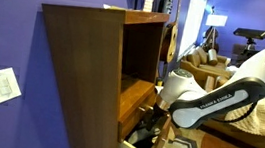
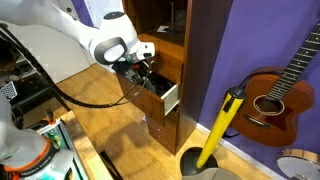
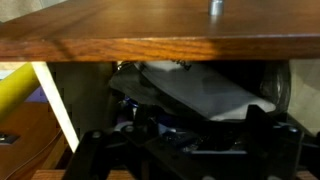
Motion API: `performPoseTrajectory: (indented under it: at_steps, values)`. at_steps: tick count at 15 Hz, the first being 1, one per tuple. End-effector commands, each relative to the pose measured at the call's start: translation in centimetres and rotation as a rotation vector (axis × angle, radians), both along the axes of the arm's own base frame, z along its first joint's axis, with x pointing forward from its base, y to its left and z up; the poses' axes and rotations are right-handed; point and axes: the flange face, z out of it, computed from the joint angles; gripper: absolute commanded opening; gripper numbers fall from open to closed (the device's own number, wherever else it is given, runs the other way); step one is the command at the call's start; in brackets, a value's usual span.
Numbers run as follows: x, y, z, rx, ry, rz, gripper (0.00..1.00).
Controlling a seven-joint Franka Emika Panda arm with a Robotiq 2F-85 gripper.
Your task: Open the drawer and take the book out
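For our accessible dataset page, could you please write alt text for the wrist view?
The open gripper points at a flat grey book lying among dark clutter, beneath a brown wooden board that spans the top; something yellow shows at left.

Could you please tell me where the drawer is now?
In an exterior view the drawer stands pulled out of the dark brown cabinet, below its shelf compartment, with the claw reaching into it.

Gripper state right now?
Gripper: reaching into the open drawer; the fingers are fully open.
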Motion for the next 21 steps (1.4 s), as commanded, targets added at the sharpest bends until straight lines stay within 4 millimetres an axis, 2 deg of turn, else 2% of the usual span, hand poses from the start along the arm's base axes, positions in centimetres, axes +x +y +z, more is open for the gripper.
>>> performPoseTrajectory:
  at_steps: [1, 7, 21]
  values:
    - [-0.1, 0.6, -1.5, 0.05, 0.071, 0.022, 1.0]
    - [-2.1, 0.8, -2.9, 0.07, 0.245, 0.041, 1.0]
    - [-4.8, 1.3, -3.1, 0.09, 0.442, 0.05, 1.0]
